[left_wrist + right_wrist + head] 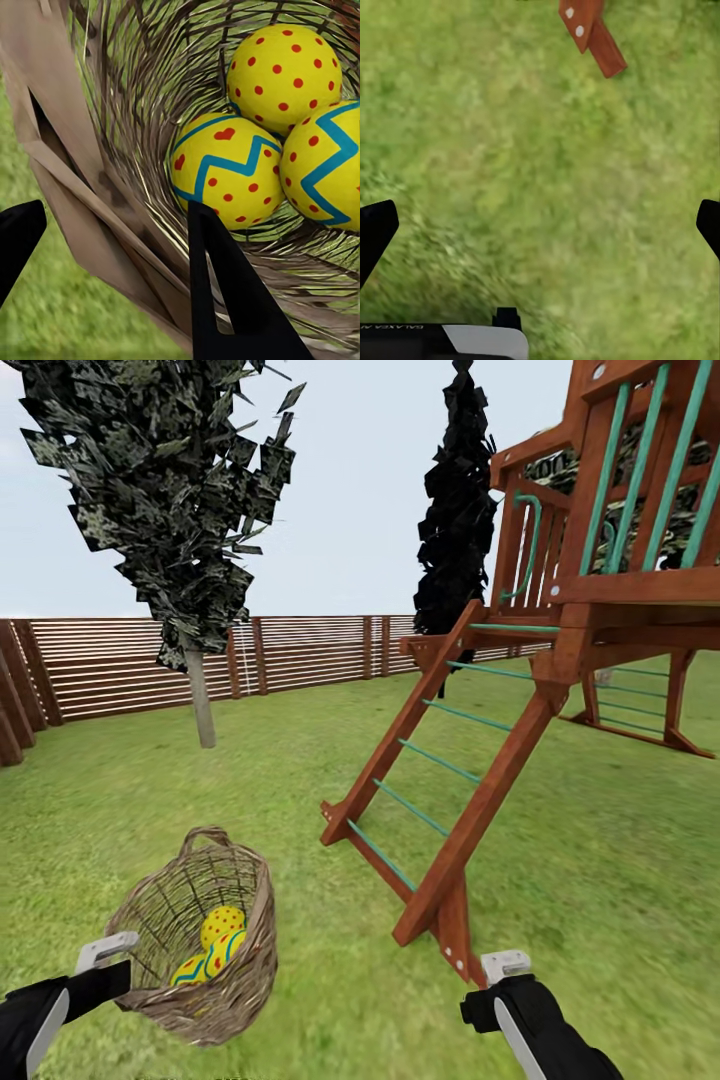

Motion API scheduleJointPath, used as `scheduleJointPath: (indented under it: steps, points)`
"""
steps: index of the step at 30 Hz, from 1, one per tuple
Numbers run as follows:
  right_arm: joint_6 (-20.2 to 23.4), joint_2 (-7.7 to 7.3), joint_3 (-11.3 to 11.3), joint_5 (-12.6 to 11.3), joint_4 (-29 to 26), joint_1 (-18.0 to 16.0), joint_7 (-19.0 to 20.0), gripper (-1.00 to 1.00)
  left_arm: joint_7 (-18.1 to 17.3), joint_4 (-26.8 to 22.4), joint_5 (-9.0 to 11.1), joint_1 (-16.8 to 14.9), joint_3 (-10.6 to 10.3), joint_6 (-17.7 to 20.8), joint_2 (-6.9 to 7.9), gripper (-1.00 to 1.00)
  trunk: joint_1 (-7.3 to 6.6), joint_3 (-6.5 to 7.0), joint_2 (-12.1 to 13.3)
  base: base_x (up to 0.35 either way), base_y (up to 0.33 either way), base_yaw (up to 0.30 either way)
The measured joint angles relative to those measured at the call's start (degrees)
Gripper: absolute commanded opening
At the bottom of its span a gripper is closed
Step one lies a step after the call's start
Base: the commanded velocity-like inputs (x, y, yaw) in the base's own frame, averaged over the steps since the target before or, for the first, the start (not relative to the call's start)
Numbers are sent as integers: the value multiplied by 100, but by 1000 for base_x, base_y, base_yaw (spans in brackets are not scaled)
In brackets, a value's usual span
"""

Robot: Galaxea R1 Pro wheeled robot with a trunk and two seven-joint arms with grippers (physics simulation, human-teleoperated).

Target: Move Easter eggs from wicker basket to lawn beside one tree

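A fenced back garden, simulated. Lawn (620, 860) runs to a brown slat fence (300, 655); trees (170, 490) stand before it, and a wooden play frame (600, 560) with a ladder (440, 760) occupies the right.

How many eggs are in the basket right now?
3, all in the basket: a dotted egg, a heart-and-zigzag egg beside it, and a zigzag egg touching both.

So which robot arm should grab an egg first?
Probably the right. The left gripper is closed on the wicker basket rim, right by the three Easter eggs. The right gripper is open, but hangs over bare lawn, away from the basket.
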Motion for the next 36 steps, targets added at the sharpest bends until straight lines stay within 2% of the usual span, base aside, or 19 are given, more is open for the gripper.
scheduleJointPath:
  steps: [30, 36]
  points:
    - [-9, -9, -10, -2, 0, 0, 0, 100, -8, -20, -3, -2, 14, -24, 12, -100, 0, 0, 0, 2, 0, 144]
    - [-11, -2, -3, -1, 1, 1, 1, 100, 4, -11, 29, -4, 34, -22, 15, -100, -1, 0, 0, 172, 230, 25]
